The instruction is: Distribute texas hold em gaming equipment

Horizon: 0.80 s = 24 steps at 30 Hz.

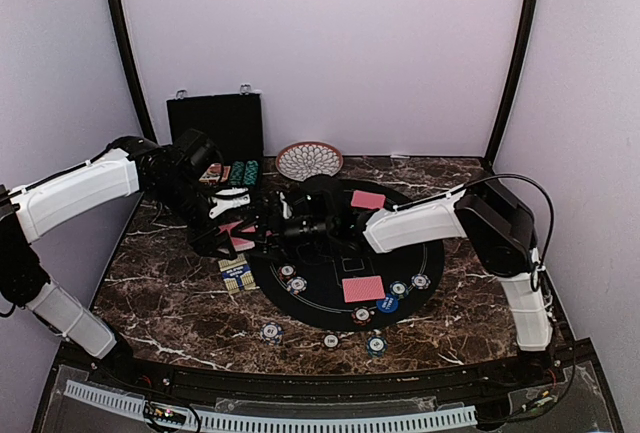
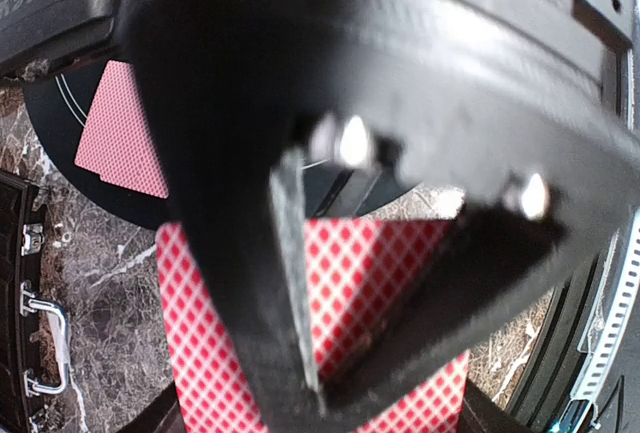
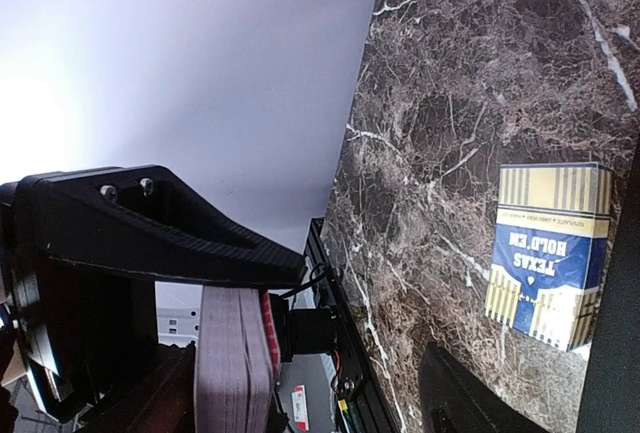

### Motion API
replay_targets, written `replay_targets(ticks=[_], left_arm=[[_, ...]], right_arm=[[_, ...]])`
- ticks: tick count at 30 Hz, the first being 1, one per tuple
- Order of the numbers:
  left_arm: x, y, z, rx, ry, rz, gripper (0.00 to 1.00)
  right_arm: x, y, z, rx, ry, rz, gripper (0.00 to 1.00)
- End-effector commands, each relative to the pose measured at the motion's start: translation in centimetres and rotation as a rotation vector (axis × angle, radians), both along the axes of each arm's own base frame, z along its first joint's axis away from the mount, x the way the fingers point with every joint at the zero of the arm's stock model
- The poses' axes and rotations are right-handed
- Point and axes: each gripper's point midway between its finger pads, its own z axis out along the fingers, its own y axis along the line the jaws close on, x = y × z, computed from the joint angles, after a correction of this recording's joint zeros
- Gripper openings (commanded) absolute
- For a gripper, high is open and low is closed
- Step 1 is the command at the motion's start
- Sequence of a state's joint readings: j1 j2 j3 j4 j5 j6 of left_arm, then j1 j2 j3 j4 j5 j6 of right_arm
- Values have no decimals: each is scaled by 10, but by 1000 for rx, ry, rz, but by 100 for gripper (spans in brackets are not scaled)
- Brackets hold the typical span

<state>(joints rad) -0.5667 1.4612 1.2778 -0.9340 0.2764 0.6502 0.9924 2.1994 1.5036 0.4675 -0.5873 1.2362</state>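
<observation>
Clamped in the widely spread left end effector (image 1: 230, 223): red-backed deck (image 2: 400, 273), held off the worktop (image 1: 170, 293) over the mat's (image 1: 320, 305) left rim. Turned edge-on toward the right end effector (image 1: 268, 233), just beside on its left. Spread wide there, holding nothing; better placed to draw off a card.
</observation>
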Motion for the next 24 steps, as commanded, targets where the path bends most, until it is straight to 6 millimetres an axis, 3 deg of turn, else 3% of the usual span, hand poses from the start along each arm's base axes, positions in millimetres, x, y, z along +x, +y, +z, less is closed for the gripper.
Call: replay_targets(ticks=[1,10,17,24], left_arm=[[-4,-4,15,-33,-19,-23,0],[-4,-4,16,-35,-21,-23,0],[-4,-3,15,-32,-22,-23,0],[-4,-2,14,-28,-22,-25,0]], right_arm=[[11,-13,0,10,2,-51,71],[11,-27,1,11,6,-61,60],[10,-26,28,47,-29,-40,57],[8,-27,38,27,-57,-19,42]])
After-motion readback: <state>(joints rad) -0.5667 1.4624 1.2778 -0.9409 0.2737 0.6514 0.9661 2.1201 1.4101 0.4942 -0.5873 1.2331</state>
